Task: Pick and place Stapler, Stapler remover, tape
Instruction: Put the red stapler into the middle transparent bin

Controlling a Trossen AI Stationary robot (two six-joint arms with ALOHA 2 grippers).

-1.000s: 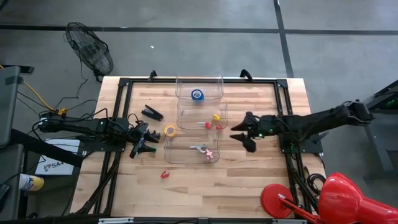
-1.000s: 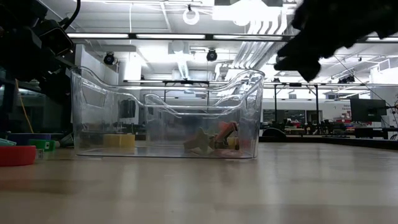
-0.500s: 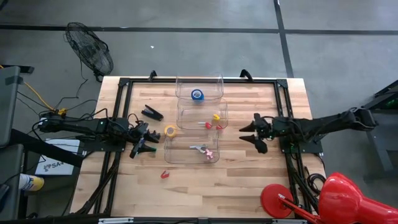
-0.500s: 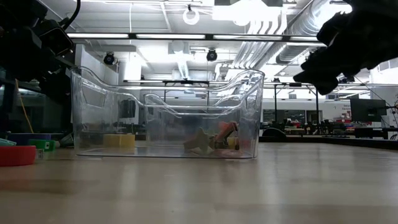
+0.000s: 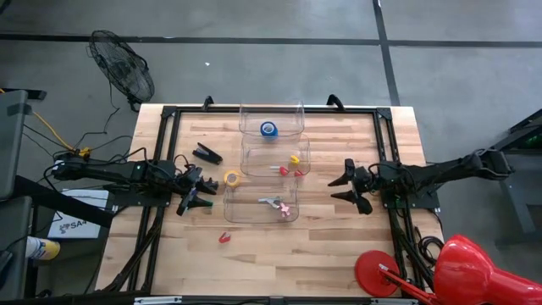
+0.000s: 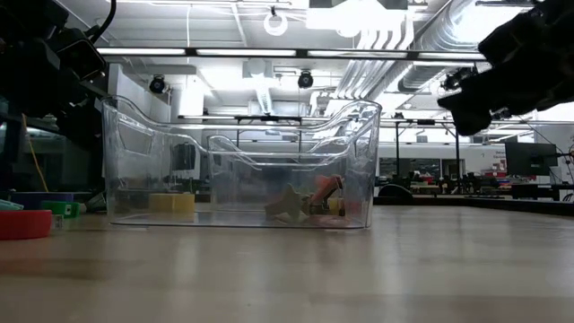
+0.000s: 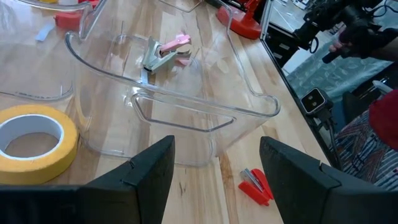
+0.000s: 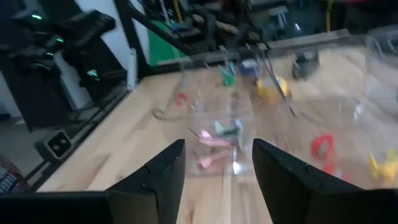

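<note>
Three clear bins stand in a row from far to near in the middle of the table. The far bin (image 5: 271,114) holds a blue tape roll (image 5: 268,129). A yellow tape roll (image 5: 232,179) (image 7: 34,140) lies flat on the table, left of the bins. A black stapler (image 5: 207,153) lies farther back on the left. The near bin (image 5: 254,212) holds small pink and grey pieces (image 7: 163,53). My left gripper (image 5: 200,193) (image 7: 214,180) stands open beside the yellow roll. My right gripper (image 5: 340,182) (image 8: 217,168) is open, right of the bins, above the table.
The middle bin (image 5: 275,146) holds small yellow (image 5: 294,158) and red (image 5: 284,170) pieces. A small red piece (image 5: 224,238) (image 7: 255,185) lies on the wood nearer than the near bin. A black frame (image 5: 385,152) runs along the table's edges. Bare wood lies at the near side.
My right gripper has drawn back from the bins toward the table's right edge, sunk lower and tipped closer to level. It has stayed open with nothing in it. The left arm and all objects have kept still.
</note>
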